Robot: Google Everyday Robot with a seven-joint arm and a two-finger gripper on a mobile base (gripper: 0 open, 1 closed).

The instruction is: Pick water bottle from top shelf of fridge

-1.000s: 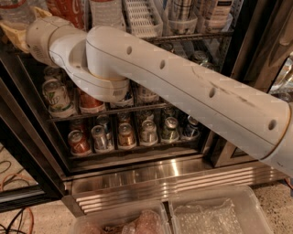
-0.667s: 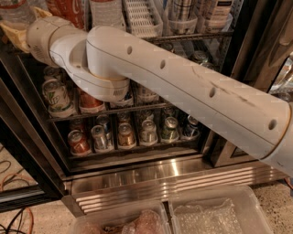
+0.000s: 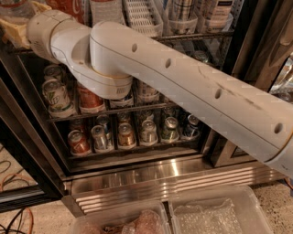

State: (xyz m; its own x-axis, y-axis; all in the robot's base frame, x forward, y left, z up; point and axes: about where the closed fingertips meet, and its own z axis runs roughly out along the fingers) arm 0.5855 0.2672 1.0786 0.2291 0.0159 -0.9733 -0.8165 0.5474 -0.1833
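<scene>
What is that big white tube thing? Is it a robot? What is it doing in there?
Yes, it is a robot. The white tube is its arm. There are several pictures, taken by a camera looking along the arm at an open drinks fridge. The arm stretches from the lower right up to the top left. At its end is the gripper, the part that grabs, right at the picture's left edge beside the top shelf. I cannot tell if it holds anything. Bottles stand on that shelf, cut off by the picture's top. Cans fill the lower racks. Clear tubs sit on the floor in front.
</scene>
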